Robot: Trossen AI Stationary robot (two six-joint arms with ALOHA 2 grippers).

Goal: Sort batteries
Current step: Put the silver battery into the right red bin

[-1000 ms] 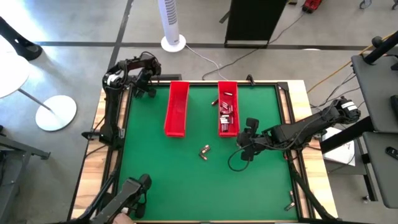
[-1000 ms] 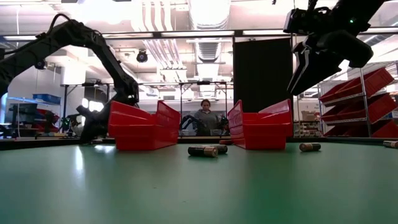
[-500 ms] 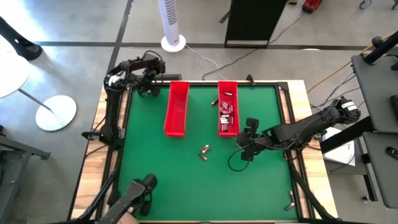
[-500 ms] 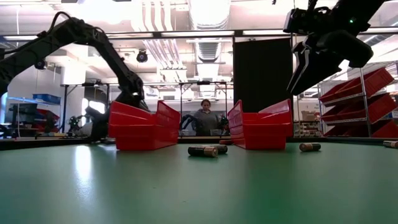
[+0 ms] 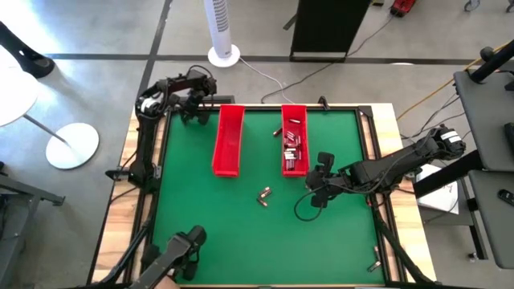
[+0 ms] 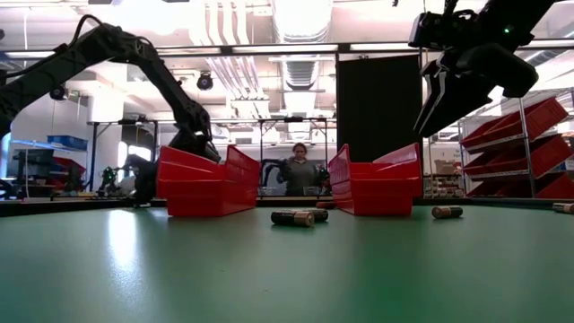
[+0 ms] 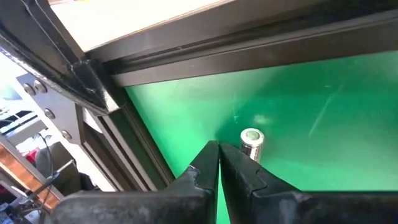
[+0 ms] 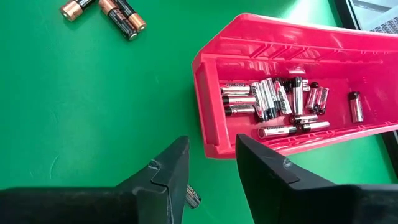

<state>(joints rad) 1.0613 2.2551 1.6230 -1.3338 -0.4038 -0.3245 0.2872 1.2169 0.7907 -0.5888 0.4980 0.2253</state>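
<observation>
Two red trays stand at the far middle of the green mat: the left tray (image 5: pixel 229 140) and the right tray (image 8: pixel 208 93), which holds several batteries (image 8: pixel 280 102). Loose batteries (image 5: pixel 264 195) lie on their sides in front of the trays. My left gripper (image 7: pixel 217 152) is shut and low over the mat's far left corner, just left of the left tray, with a small silvery battery (image 7: pixel 252 143) right beside its tips. My right gripper (image 8: pixel 211 149) hangs open above the mat, near the right tray's near end. One battery (image 8: pixel 193 198) lies on the mat below it. My left gripper slants down from above with shut fingers. The outer side of one fingertip (image 7: pixel 239 163) stands close against the small silvery battery's side (image 7: pixel 252 149). I cannot tell whether it touches. The battery rests on the mat.
The table's dark frame rails (image 7: pixel 93 87) run close by the left gripper at the corner. A person (image 6: pixel 299 170) sits beyond the far edge. Another battery (image 6: pixel 563 207) lies far to the right. Open green mat (image 5: pixel 241 241) spreads toward the near edge.
My left gripper has moved along the far edge toward the table's right, closer to the left tray, and stays shut.
</observation>
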